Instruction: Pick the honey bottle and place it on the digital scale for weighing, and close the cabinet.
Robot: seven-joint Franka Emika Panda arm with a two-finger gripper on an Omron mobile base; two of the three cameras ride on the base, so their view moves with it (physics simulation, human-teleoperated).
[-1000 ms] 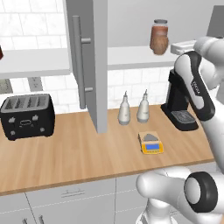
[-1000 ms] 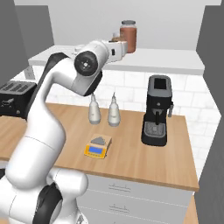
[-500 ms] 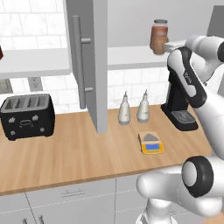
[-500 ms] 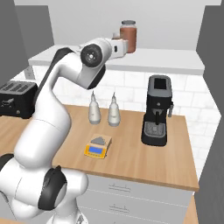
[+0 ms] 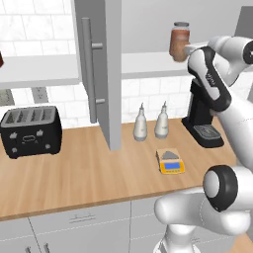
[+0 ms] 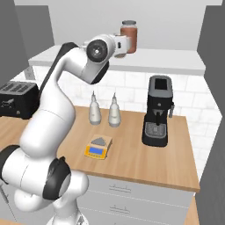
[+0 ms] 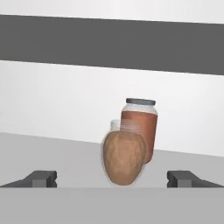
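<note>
In the hand view the egg-shaped tan honey bottle stands on the pale cabinet shelf, straight ahead. My gripper is open, its fingertips wide to either side and short of the bottle. From the right base view my gripper is raised to shelf height beside the reddish-brown jar. The yellow digital scale lies on the wooden counter with its plate bare. The cabinet door stands swung open, its bar handle facing left.
The reddish-brown jar with a grey lid stands just behind the honey bottle. Two whitish pointed bottles stand behind the scale, a black coffee machine to its right, a black toaster far left.
The arm has risen and stretched the hand toward the shelf, closer to the jar. The jaws stayed open. Nothing on the counter moved.
</note>
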